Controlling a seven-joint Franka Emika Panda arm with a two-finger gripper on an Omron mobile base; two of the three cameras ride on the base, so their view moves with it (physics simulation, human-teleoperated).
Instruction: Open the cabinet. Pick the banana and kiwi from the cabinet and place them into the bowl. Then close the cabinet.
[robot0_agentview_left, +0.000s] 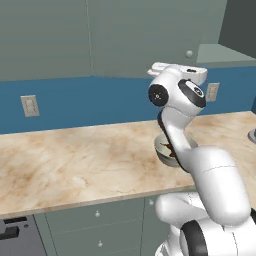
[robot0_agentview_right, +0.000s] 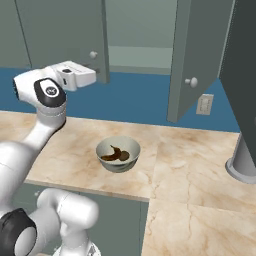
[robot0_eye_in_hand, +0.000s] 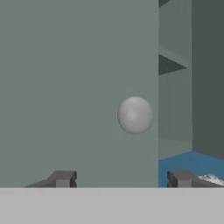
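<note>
Both doors of the cabinet (robot0_agentview_right: 65, 30) are swung out, showing a pale shelf (robot0_agentview_right: 140, 55) inside. In the hand view, my gripper (robot0_eye_in_hand: 122, 179) is open and faces the left door. That door's round knob (robot0_eye_in_hand: 135, 114) is ahead of the fingertips (robot0_eye_in_hand: 63, 178), a little right of centre and untouched. From the right base view, the hand hovers just beside this knob (robot0_agentview_right: 93, 54). On the counter, the bowl (robot0_agentview_right: 134, 150) holds the dark curved banana (robot0_agentview_right: 111, 152) and the brown kiwi (robot0_agentview_right: 124, 156). My arm partly covers the bowl (robot0_agentview_left: 161, 146) in the left base view.
The right door, with its knob (robot0_agentview_right: 191, 81), juts out over the counter. A grey cylindrical base (robot0_agentview_right: 242, 160) stands at the counter's right end. Wall outlets (robot0_agentview_right: 204, 104) (robot0_agentview_left: 30, 105) sit on the blue backsplash. Drawer fronts (robot0_agentview_left: 97, 214) run below the marble counter (robot0_agentview_left: 75, 160).
</note>
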